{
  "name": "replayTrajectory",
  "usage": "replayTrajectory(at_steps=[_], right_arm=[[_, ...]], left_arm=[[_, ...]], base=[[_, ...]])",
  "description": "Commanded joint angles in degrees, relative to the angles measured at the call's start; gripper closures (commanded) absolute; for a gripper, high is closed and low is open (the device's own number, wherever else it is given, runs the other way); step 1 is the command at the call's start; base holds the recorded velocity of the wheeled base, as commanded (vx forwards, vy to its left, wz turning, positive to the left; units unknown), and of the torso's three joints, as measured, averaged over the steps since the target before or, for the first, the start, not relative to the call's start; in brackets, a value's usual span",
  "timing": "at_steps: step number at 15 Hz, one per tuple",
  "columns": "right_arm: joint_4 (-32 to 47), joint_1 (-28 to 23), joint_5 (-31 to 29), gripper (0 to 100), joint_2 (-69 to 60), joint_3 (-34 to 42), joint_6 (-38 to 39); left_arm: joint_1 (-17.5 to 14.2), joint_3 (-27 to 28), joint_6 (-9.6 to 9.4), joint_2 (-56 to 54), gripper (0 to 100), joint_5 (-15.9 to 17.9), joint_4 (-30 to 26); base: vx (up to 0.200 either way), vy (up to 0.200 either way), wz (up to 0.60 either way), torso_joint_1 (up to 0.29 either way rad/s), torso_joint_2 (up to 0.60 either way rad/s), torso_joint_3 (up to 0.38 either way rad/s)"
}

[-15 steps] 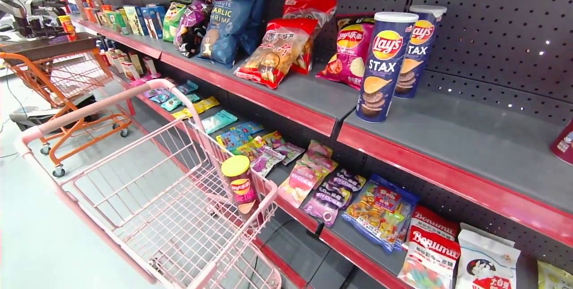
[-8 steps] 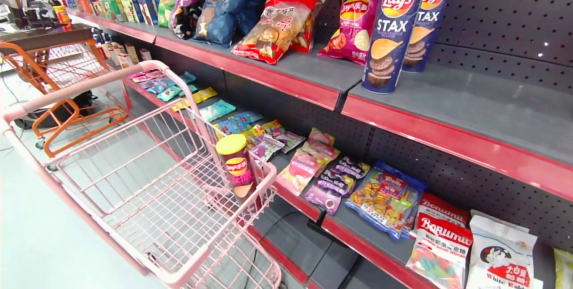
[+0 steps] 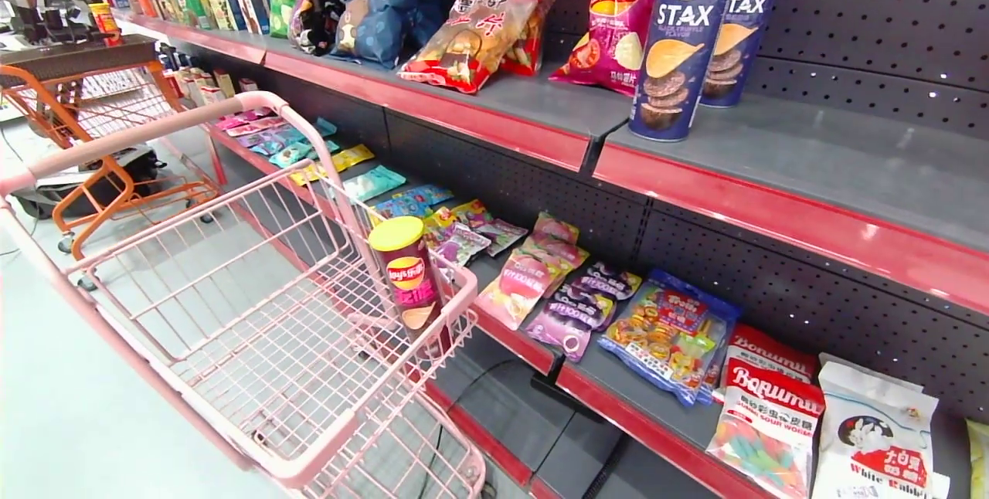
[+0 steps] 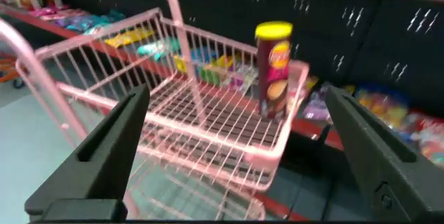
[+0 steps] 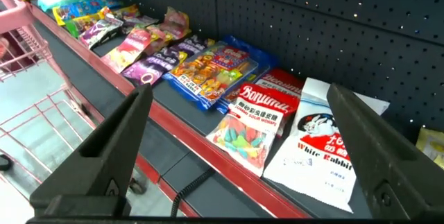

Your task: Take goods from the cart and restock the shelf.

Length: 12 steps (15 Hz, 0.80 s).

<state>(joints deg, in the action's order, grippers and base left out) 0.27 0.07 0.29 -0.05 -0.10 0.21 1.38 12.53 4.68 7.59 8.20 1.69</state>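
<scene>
The upper shelf (image 3: 834, 151) carries 2 tall blue chip cans (image 3: 680, 43) standing upright, with snack bags (image 3: 471, 32) leaning to their left. The lower shelf (image 3: 614, 391) holds candy packets (image 3: 664, 333) lying flat in a row. On the floor (image 3: 54, 422) stands a pink cart (image 3: 154, 134) with 1 yellow-lidded can (image 3: 408, 283) upright in its far right corner. An orange cart (image 3: 100, 109) stands farther left.

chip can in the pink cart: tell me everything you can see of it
The can is a tall, slim cylinder with a dark red body, a yellow lid closed on top, and a round logo above a chip picture on its side. It looks like printed cardboard with a plastic lid. It stands upright on the wire floor of the cart, in the corner nearest the lower shelf, close against the wire walls. Nothing grips it.
</scene>
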Motion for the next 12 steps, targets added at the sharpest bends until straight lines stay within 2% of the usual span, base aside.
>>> replayTrajectory(at_steps=[1, 3, 4, 6, 7, 8, 9, 10, 12], right_arm=[[0.0, 0.0, 0.0, 0, 0.0, 0.0, 0.1], [0.0, 0.0, 0.0, 0, 0.0, 0.0, 0.0], [0.0, 0.0, 0.0, 0, 0.0, 0.1, -0.1], [0.0, 0.0, 0.0, 0, 0.0, 0.0, -0.1], [0.0, 0.0, 0.0, 0, 0.0, 0.0, 0.0], [0.0, 0.0, 0.0, 0, 0.0, 0.0, 0.0], [0.0, 0.0, 0.0, 0, 0.0, 0.0, -0.1], [0.0, 0.0, 0.0, 0, 0.0, 0.0, 0.0], [0.1, 0.0, 0.0, 0, 0.0, 0.1, 0.0]], left_arm=[[0.6, 22.4, 5.43, 38.8, 0, -0.6, 7.0], [0.6, 18.0, 4.99, 49.3, 0, -0.5, 17.2], [0.5, 14.7, 4.99, 58.5, 0, -0.4, 28.2], [0.6, 11.0, 4.9, 69.2, 0, 1.7, 40.1], [0.5, 10.9, 4.81, 73.7, 0, 4.3, 44.0], [0.6, 11.6, 3.58, 77.2, 0, 5.7, 45.9], [0.8, 12.3, 1.21, 80.9, 0, 6.6, 46.8], [1.3, 12.3, -0.29, 83.5, 0, 7.1, 48.1], [3.5, 12.7, -0.64, 88.7, 0, 7.4, 52.4]], base=[[0.0, 0.0, 0.0, 0.0, 0.0, 0.0], [0.0, 0.0, 0.0, 0.0, 0.0, 0.0], [0.0, 0.0, 0.0, 0.0, 0.0, 0.0], [0.0, 0.0, 0.0, 0.0, 0.0, 0.0], [0.0, 0.0, 0.0, 0.0, 0.0, 0.0], [0.0, 0.0, 0.0, 0.0, 0.0, 0.0], [0.0, 0.0, 0.0, 0.0, 0.0, 0.0], [0.0, 0.0, 0.0, 0.0, 0.0, 0.0], [0.0, 0.0, 0.0, 0.0, 0.0, 0.0]])
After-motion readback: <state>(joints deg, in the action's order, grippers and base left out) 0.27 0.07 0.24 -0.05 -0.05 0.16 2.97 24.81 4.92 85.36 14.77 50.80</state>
